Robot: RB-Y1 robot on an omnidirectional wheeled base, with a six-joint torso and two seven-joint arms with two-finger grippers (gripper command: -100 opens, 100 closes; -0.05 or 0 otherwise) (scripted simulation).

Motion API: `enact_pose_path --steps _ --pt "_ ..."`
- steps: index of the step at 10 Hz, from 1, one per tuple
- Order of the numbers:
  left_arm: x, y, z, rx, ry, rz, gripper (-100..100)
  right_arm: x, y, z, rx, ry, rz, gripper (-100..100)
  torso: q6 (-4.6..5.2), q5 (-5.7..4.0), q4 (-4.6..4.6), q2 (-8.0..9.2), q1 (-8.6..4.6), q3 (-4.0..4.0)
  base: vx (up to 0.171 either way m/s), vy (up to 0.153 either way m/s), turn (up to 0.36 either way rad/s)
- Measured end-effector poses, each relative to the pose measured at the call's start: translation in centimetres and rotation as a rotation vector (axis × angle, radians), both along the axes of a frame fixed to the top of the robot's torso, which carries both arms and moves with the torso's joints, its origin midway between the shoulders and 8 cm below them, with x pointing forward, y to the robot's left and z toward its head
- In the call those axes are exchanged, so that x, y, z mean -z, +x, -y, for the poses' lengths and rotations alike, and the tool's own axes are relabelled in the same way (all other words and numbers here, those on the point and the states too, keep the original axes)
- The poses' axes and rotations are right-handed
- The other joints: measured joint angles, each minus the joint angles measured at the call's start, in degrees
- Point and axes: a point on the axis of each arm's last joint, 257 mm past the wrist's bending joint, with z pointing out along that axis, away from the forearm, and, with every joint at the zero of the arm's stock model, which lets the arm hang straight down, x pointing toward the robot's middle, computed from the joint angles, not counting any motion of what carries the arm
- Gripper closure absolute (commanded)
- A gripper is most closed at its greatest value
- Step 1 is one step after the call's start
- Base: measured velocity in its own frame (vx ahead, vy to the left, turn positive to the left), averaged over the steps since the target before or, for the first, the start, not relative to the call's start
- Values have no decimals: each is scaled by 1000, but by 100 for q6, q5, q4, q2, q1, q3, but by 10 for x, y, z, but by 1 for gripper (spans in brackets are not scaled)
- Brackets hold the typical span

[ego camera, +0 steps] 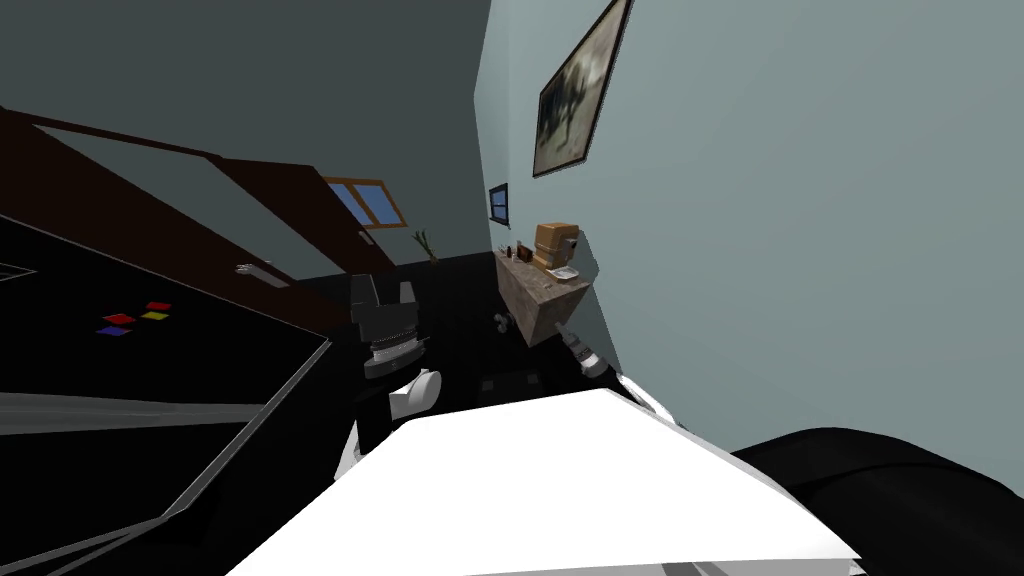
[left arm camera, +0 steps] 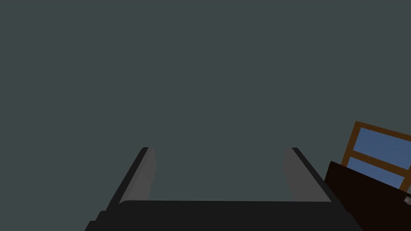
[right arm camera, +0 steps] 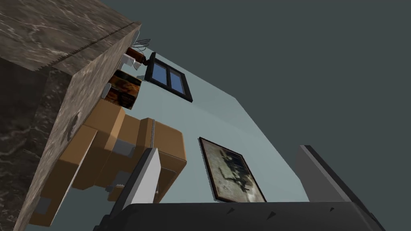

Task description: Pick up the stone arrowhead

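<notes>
Veined, matt stone-look counter (right arm camera: 48, 36); smooth, matt tan box (right arm camera: 168, 140).

Mottled grey-brown stone-look counter (ego camera: 541, 297) against pale blue wall (ego camera: 800, 250); tan boxy appliance (ego camera: 553, 243) standing on top; dark-framed picture (ego camera: 578, 92) hanging above; small dark-framed window (ego camera: 498, 204) beyond.

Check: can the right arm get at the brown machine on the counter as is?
Probably yes. The right jaws, open, sit above the level of the counter top, looking up at the brown machine on top; its side doesn't block a straight path.
</notes>
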Motion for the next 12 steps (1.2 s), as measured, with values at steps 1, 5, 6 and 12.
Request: enact_pose_path --steps 1,5,6,12 --pt "0 0 0 0 0 0 0 8 -5 -2 -16 -24 -16 -100 2 0 0 -5 0 -2 -35 31 127" --pt "0 0 0 0 0 0 0 59 -34 3 -92 -160 -120 -100 2 1 -2 -13 2 -7 -17 30 114" --pt "0 0 0 0 0 0 0 72 -43 5 -117 -200 -147 -100 -1 1 -3 -17 4 -9 1 25 67" --pt "0 0 0 0 0 0 0 136 -94 45 -254 -435 -292 -100 0 2 -7 -37 4 -21 30 33 117"
